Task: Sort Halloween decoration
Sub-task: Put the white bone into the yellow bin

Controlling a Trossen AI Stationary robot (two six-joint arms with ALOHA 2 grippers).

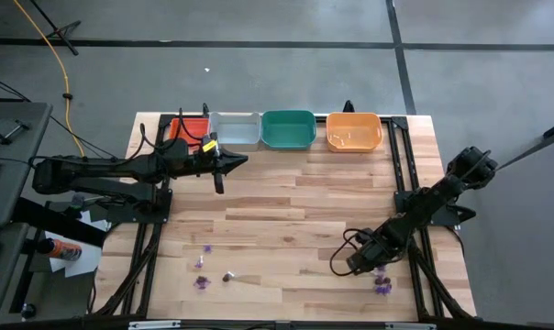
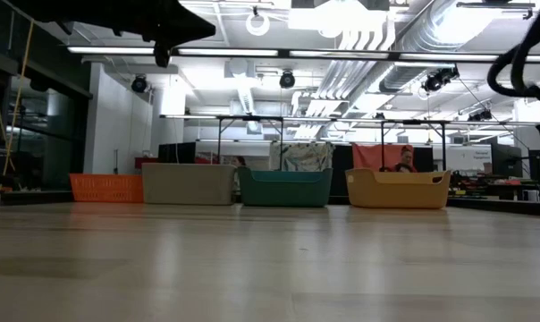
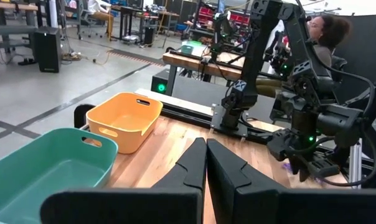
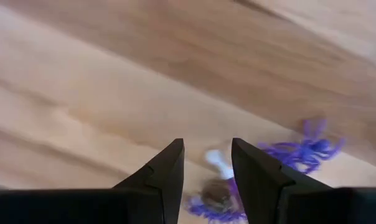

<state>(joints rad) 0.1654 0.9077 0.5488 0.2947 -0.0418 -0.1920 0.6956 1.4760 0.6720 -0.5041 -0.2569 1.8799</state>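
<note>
Your right hand (image 4: pixel 206 165) is hovering low at the lower right of the overhead frame, fingers spread, with purple trinkets (image 4: pixel 303 149) and a pale piece (image 4: pixel 218 163) lying on the surface (image 1: pixel 286 211) just beyond its tips. More trinkets (image 1: pixel 204 266) are sitting scattered at lower left. Farther back, your left hand (image 3: pixel 206 163) is waiting with fingers pressed together near the red tray (image 1: pixel 190 128), grey tray (image 1: pixel 236 129), green tray (image 1: pixel 288 129) and orange tray (image 1: pixel 354 131).

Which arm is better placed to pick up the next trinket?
The right. Its claw is open, low over the purple trinkets at the table's near right. The left claw is shut, up by the trays.
</note>
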